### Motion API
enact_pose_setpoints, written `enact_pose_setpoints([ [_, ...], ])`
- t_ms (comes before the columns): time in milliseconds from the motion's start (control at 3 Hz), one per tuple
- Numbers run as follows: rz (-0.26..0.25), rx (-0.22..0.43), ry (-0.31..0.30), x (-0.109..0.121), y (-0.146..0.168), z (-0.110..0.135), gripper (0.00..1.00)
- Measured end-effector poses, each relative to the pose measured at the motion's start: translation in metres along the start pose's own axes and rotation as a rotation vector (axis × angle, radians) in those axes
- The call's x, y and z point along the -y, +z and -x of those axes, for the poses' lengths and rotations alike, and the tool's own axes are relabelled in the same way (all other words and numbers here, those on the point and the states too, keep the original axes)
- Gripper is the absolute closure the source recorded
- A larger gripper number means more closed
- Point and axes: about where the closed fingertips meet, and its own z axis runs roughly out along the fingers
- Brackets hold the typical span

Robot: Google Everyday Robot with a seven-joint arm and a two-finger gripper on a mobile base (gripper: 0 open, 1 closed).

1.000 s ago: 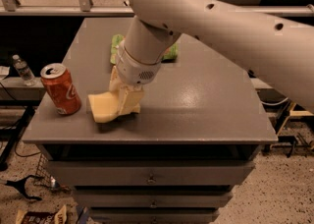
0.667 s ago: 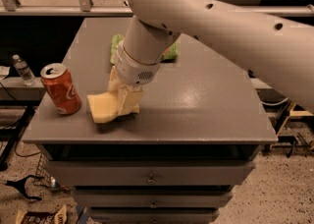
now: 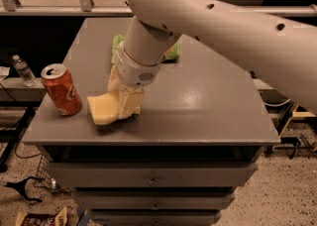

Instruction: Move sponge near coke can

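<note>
While near can (image 3: 62, 91), sponge (image 3: 102, 111) in opening pincer (image 3: 127, 109).

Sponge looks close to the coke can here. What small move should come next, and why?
Probably finish opening the fingers and let go. The gripper is releasing the sponge low at the table, just right of the coke can with only a narrow gap between them, so the placement looks done.

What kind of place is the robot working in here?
Probably a lab or workshop. A grey drawer cabinet serves as the table, the floor is hard and speckled, and the gripper is releasing the sponge beside the coke can at the cabinet's front left.
</note>
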Motion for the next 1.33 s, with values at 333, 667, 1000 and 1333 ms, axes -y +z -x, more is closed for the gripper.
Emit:
enact_pose_setpoints([
  [333, 0.001, -0.001, -0.002, 0.0, 0.0, 0.001, 0.0],
  [667, 0.001, -0.001, -0.002, 0.0, 0.0, 0.001, 0.0],
  [1000, 0.001, -0.047, -0.006, -0.001, -0.007, -0.002, 0.0],
  [1333, -0.026, -0.149, 0.011, 0.002, -0.038, -0.022, 0.0],
])
